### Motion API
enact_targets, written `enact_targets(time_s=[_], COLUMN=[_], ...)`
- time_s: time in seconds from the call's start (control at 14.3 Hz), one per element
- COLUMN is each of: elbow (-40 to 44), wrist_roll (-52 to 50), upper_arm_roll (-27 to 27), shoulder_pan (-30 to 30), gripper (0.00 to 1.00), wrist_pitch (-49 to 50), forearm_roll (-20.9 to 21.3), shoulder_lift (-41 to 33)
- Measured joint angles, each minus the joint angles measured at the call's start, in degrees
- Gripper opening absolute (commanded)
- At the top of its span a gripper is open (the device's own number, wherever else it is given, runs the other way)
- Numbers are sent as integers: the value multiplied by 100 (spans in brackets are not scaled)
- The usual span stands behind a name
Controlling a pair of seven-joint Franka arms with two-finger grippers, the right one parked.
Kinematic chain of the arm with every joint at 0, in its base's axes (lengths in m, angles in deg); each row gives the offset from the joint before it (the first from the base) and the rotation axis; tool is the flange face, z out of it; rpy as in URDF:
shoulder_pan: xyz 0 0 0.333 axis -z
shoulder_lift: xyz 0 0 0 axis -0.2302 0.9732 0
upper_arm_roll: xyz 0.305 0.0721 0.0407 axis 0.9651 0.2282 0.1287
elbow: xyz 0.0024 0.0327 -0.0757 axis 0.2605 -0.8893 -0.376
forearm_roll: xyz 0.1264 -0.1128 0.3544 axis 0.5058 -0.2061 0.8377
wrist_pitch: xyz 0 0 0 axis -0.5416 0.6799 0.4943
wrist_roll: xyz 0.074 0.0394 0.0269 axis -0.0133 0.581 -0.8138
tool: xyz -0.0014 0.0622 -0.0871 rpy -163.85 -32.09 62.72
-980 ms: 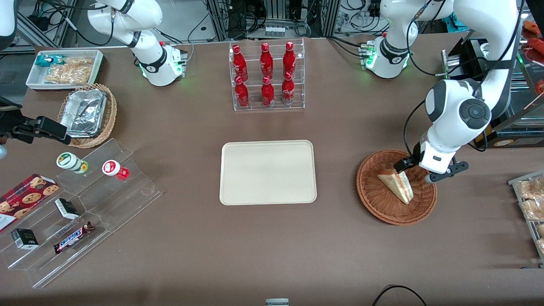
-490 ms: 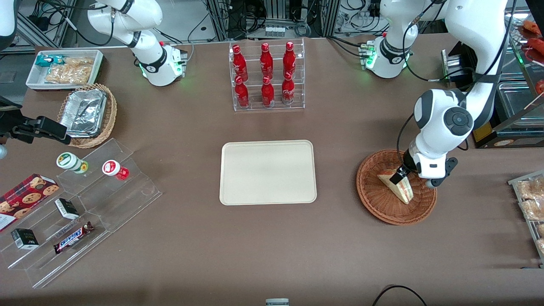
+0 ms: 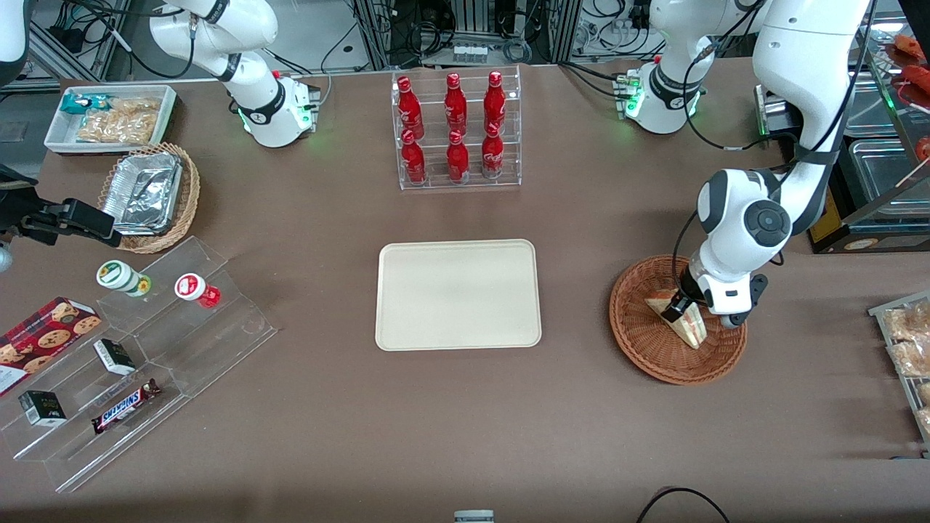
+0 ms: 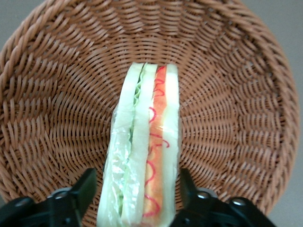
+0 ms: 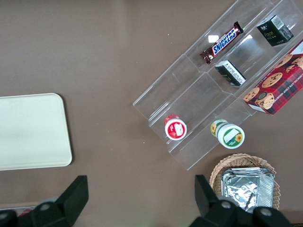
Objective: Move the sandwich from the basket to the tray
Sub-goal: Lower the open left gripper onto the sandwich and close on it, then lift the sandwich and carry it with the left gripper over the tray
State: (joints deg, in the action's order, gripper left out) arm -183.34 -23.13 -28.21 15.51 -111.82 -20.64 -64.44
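The sandwich (image 3: pixel 694 330), a pale bread wedge with red and green filling in clear wrap, lies in the reddish-brown wicker basket (image 3: pixel 654 363) toward the working arm's end of the table. My gripper (image 3: pixel 679 309) is down in the basket, over the sandwich's end farther from the front camera. In the left wrist view the sandwich (image 4: pixel 142 156) runs between the gripper (image 4: pixel 137 182) fingers (image 4: pixel 85 189), which stand open on either side of it with small gaps. The basket (image 4: pixel 227 94) weave fills that view. The cream tray (image 3: pixel 458 294) sits mid-table, bare, and also shows as the tray (image 5: pixel 28 130) in the right wrist view.
A clear rack of red bottles (image 3: pixel 456 131) stands farther from the front camera than the tray. Bagged pastries (image 3: pixel 908 341) lie at the working arm's table edge. Toward the parked arm's end are clear snack steps (image 3: pixel 138 356), a foil-filled tan basket (image 3: pixel 149 196) and a white bin (image 3: pixel 109 116).
The gripper has come down into the basket and shifted a little toward the tray, turning so its fingers straddle the sandwich. The sandwich has not moved.
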Motion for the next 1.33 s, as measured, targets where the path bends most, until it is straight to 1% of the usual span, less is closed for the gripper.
enact_targets(time_s=[0.21,0.35,0.49,0.63,0.77,0.91,1.05,1.33], elbow=[38,214,573,956,1233,1554,2026,3014], wrist_roll=[4,162,538,1258,1911,2114,2092,1666], upper_arm_roll=[0,-8,-32,-53,-71,-92,-107,-128], shoulder_pan=[0,7,118,394,763,1175,1606,2447], gripper=[12,11,11,11,11,8,7,7], wrist_pitch=[33,417,1180,1865,2128,2211,2296,2341], forearm_roll=[1,18,32,45,45,43,34,32], shoulder_lift=[-28,-122,-266,-347,-309,-75,355,1226])
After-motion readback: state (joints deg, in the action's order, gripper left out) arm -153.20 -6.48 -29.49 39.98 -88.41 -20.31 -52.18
